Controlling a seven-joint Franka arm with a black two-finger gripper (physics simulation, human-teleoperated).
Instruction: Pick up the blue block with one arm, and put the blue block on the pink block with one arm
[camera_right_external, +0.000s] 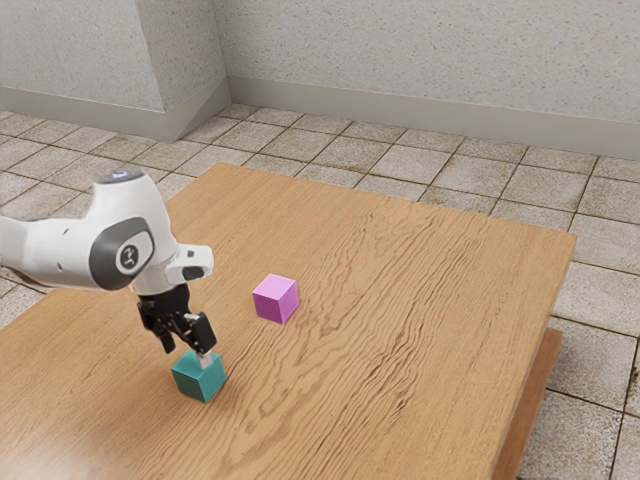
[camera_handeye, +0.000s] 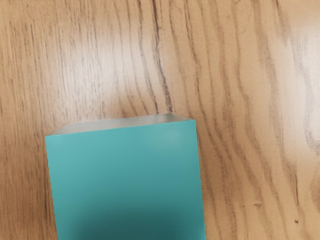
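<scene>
Grasp step: pincer (camera_right_external: 188, 351) open, empty, over blue block (camera_right_external: 198, 378); next lower, close, carry to pink block (camera_right_external: 276, 298), 1 o'clock.

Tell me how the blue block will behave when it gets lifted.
The blue block looks like a rigid cube with flat faces, so it probably won't flex or roll. Its smooth sides may be slippery. Sitting flat on the table, it seems unlikely to tip.

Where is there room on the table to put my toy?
The table is bare from the pink block to its edge at the exterior view's right, and behind it to the far edge. Crowded: around the blue block, with the gripper right above it and the pink block close by.
</scene>
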